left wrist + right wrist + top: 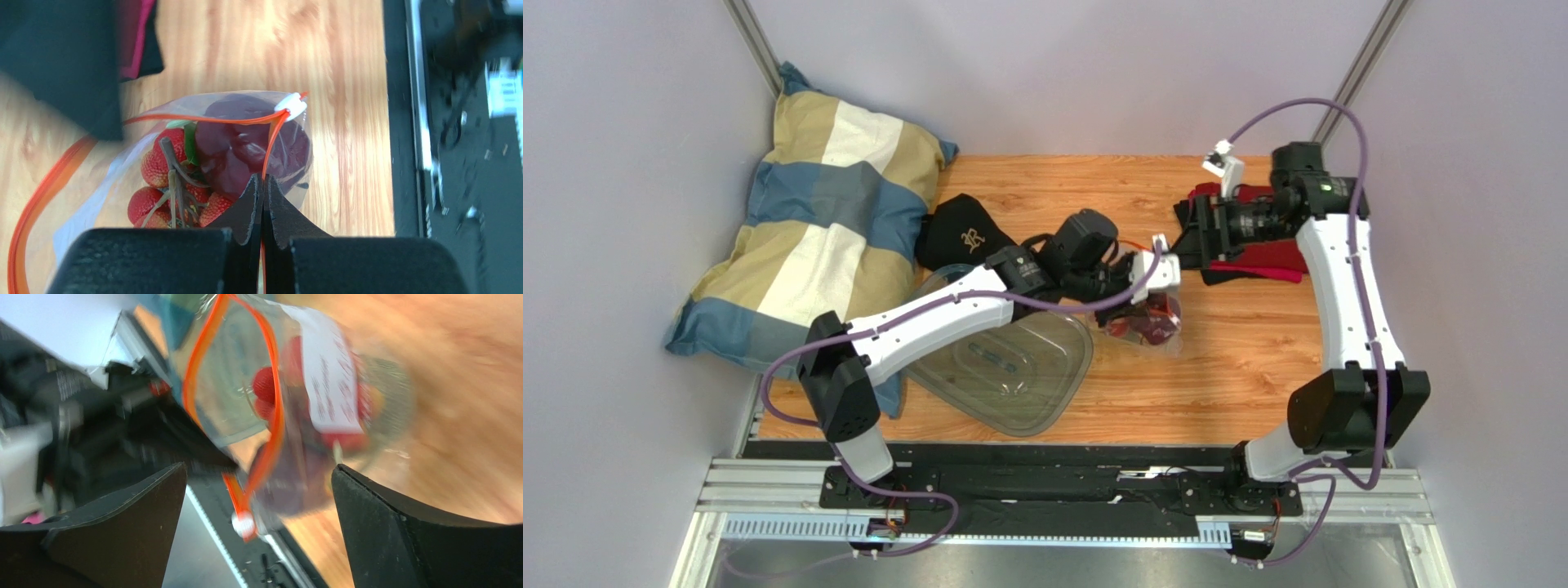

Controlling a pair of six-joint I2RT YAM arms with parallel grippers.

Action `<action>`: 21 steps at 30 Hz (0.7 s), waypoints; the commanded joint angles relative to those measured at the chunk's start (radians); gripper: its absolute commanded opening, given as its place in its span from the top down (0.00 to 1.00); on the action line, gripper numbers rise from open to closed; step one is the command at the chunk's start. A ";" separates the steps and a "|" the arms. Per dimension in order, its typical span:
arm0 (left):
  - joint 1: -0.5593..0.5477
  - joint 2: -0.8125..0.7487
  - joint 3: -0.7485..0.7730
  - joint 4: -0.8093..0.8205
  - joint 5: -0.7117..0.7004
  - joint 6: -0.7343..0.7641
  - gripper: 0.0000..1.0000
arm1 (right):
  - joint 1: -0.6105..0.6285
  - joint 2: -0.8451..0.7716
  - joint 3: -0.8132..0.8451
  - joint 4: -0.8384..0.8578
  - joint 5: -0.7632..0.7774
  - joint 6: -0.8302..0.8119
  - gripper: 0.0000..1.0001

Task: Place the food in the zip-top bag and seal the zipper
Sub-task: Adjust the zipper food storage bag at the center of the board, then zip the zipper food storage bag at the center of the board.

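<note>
The zip-top bag (1149,321) hangs mid-table, clear with an orange-red zipper (202,117). Inside it are the dark red fruit (245,147) and the bunch of small red fruits (162,177) with a green leaf. My left gripper (263,184) is shut on the zipper strip, just below the white slider (291,105); it also shows in the top view (1140,284). My right gripper (258,471) is open, and the bag (307,386) with its white label (331,380) and slider (244,525) lies blurred between its fingers, not touching them. The green melon is out of view.
A clear plastic tub (1014,361) lies under the left arm. A black cap (965,230) and a checked pillow (817,221) are at the back left. A red and black cloth (1259,251) lies under the right wrist.
</note>
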 commanded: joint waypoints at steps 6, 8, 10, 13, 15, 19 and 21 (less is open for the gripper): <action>0.136 0.097 0.148 0.124 0.159 -0.392 1.00 | -0.273 -0.297 -0.202 -0.084 -0.123 -0.357 0.12; 0.151 0.098 0.151 0.141 0.194 -0.395 1.00 | -0.273 -0.366 -0.293 -0.046 -0.137 -0.444 0.14; 0.153 0.091 0.154 0.147 0.208 -0.395 1.00 | -0.271 -0.483 -0.428 0.100 -0.146 -0.445 0.16; 0.153 0.090 0.156 0.146 0.230 -0.419 1.00 | -0.265 -0.616 -0.578 0.350 -0.154 -0.384 0.18; 0.153 0.090 0.156 0.149 0.234 -0.429 1.00 | -0.254 -0.661 -0.645 0.521 -0.146 -0.319 0.20; 0.153 0.094 0.154 0.153 0.260 -0.452 1.00 | -0.213 -0.718 -0.755 0.675 -0.114 -0.313 0.24; 0.153 0.092 0.154 0.158 0.268 -0.462 1.00 | -0.208 -0.733 -0.804 0.779 -0.110 -0.282 0.28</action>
